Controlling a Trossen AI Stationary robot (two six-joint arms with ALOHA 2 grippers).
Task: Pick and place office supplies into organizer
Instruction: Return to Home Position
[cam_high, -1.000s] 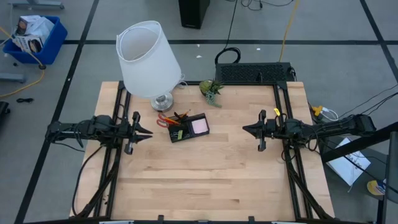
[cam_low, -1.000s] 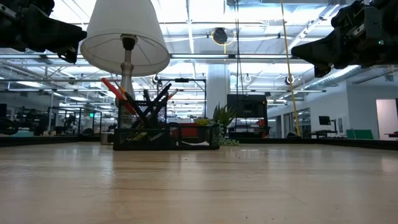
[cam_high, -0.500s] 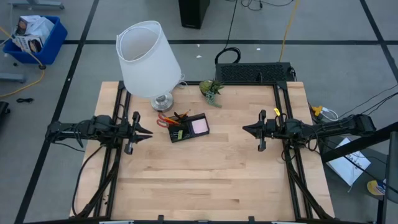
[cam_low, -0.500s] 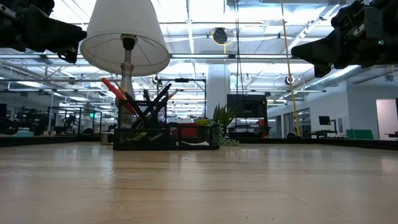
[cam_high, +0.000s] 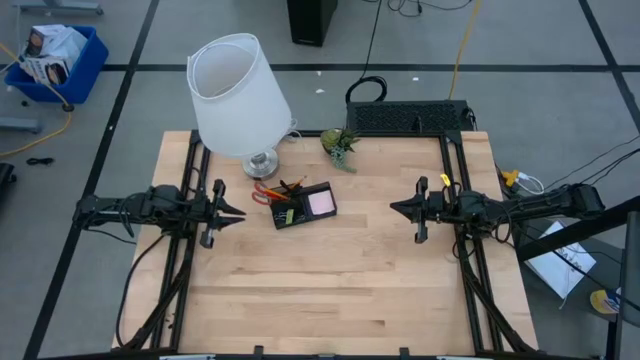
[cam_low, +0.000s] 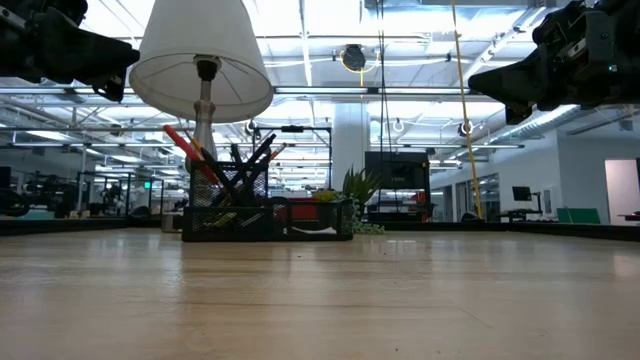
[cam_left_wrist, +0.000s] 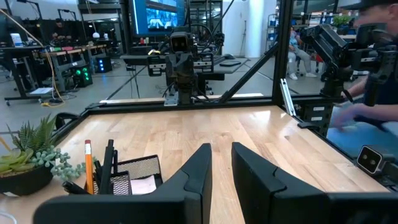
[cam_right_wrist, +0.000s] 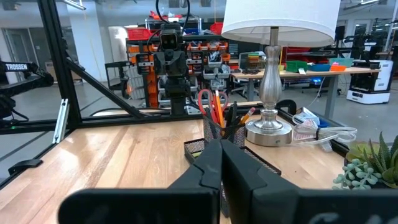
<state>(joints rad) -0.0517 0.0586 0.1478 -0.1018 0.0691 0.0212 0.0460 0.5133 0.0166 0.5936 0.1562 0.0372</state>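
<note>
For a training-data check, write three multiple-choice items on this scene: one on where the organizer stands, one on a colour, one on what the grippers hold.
1. Where does the organizer stand?
A. at the near edge
B. beside the lamp base
C. at the far right corner

2. What colour is the sticky-note pad in it?
A. blue
B. green
C. pink

3. What do the left gripper and right gripper hold?
A. nothing
B. a pen each
C. scissors

Key:
1 B: the high view shows it next to the lamp base.
2 C: a pink square lies in one compartment.
3 A: both wrist views show nothing gripped.
</note>
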